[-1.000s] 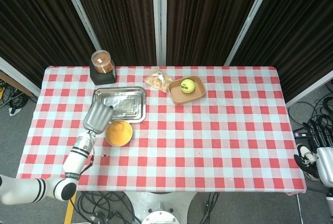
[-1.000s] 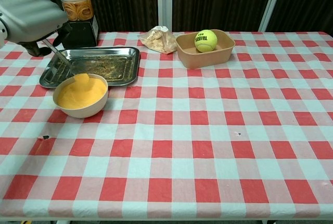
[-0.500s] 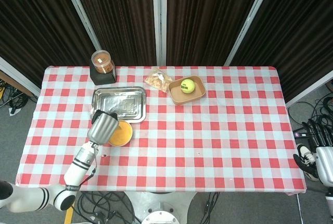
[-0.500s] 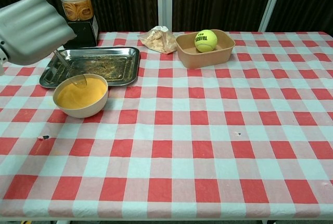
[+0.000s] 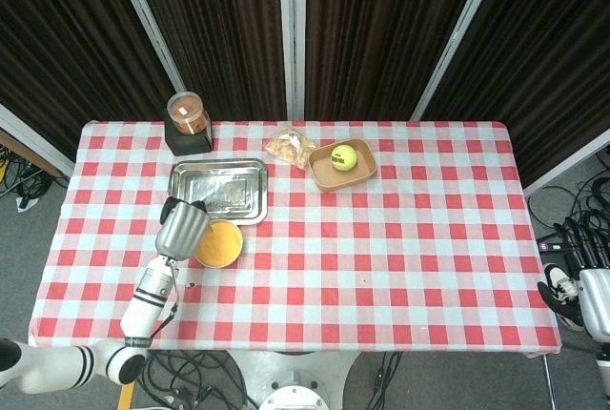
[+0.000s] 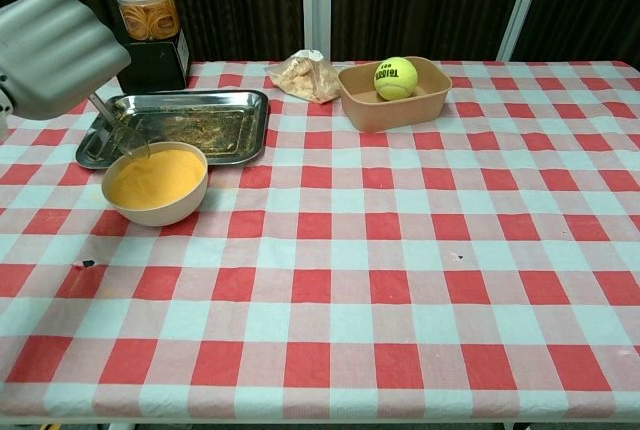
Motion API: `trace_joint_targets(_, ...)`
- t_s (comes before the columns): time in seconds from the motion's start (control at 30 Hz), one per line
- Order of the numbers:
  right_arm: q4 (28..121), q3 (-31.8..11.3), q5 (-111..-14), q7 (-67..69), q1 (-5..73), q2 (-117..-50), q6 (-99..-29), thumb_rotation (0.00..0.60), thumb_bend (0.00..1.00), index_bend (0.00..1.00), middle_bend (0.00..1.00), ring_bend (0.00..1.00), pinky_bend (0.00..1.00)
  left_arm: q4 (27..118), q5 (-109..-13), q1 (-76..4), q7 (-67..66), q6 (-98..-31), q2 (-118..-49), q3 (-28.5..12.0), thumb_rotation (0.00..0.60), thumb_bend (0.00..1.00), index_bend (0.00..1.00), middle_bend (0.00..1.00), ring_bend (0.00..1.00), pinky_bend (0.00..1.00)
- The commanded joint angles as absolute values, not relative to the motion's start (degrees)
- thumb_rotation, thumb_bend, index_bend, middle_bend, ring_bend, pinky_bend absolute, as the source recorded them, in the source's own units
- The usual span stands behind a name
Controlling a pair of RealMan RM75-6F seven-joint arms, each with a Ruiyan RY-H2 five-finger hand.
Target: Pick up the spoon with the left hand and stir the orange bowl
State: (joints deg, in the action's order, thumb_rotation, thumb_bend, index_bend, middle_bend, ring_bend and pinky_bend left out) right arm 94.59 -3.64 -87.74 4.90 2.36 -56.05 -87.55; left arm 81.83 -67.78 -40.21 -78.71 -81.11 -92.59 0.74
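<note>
My left hand (image 5: 180, 227) (image 6: 55, 50) hovers over the left rim of the orange bowl (image 5: 219, 243) (image 6: 156, 181) and grips the metal spoon (image 6: 118, 130). The spoon's handle slants down from the hand, and its tip dips into the orange mixture at the bowl's far left edge. In the head view the hand hides the spoon. The bowl stands on the checked cloth just in front of the metal tray (image 5: 218, 191) (image 6: 200, 125). My right hand shows at the right edge of the head view.
A jar (image 5: 188, 121) (image 6: 148, 20) on a black base stands at the back left. A clear plastic bag of snacks (image 5: 288, 145) (image 6: 303, 75) lies beside a brown box (image 5: 324, 174) (image 6: 390, 110) holding a tennis ball (image 5: 343, 156) (image 6: 396, 77). A dark speck (image 6: 87, 264) marks the cloth.
My left hand swung right over the bowl and then back to the left. The spoon's tip moved through the orange mixture with it, ending at the bowl's left edge.
</note>
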Motion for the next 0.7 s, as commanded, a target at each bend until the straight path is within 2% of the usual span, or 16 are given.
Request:
trace_joint_targets(0.03,94.6,-3.6,-87.6,4.9,2.3,-56.0,-87.5,0.600,0.23,0.00,0.01,0.00,0.00,81.4,-70.4,-40.0,-75.9,-81.8,-92.6,0.2,0.600,0.45,0.66,0.93,0.91,0.94)
trace_joint_targets(0.17,94.7,-3.6,-87.7,4.9,2.4,-56.0,-87.4,0.600,0.23,0.00,0.01,0.00,0.00,82.0,-69.8,-40.0,-77.5,-79.9,-92.1,0.0,0.600,0.45,0.67,0.93,0.91,0.94)
trace_joint_targets(0.37,94.5,-3.6,-87.6,5.1,2.2,-56.0,-87.6,0.600,0.23,0.00,0.01,0.00,0.00,86.4,-62.3,-39.7,-84.7,-77.7,-91.2,-2.3,0.600,0.44,0.71,0.93,0.91,0.94)
trace_joint_targets(0.7,94.1,-3.6,-87.6,5.6,2.1,-56.1,-87.7,0.600,0.23,0.00,0.01,0.00,0.00,87.8,-65.5,-39.7,-74.5,-76.8,-89.7,-4.6,0.600,0.44,0.71,0.93,0.91,0.94)
